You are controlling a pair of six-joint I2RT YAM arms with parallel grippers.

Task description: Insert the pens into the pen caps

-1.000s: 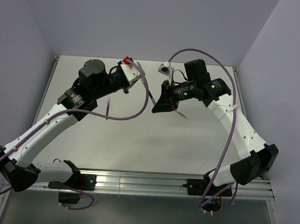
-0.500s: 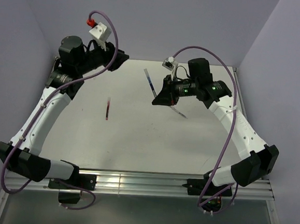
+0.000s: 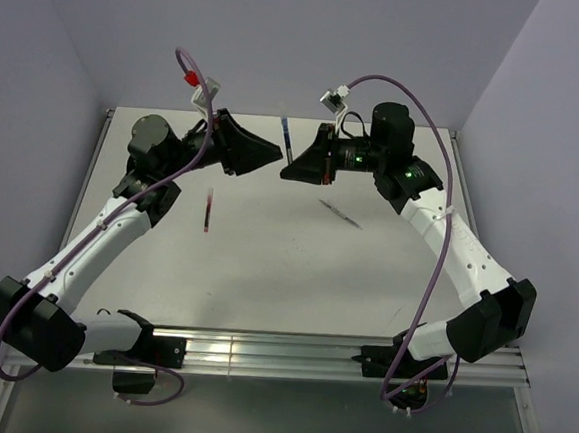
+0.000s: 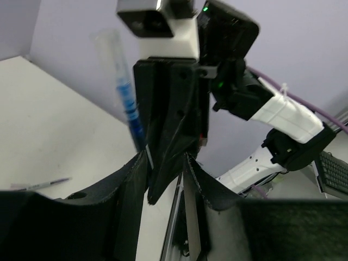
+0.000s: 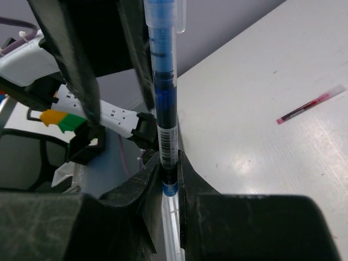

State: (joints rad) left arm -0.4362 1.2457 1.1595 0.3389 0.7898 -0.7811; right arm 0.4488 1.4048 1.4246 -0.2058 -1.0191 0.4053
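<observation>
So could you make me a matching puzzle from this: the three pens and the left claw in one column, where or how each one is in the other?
Things:
1. blue pen
2. red pen
3. grey pen
4. left claw

States:
A. open, pointing at the right claw
B. lying on the table, on the left arm's side
C. gripped in the right claw
D. lying on the table, on the right arm's side

Pairs: 1-C, 2-B, 3-D, 4-A
</observation>
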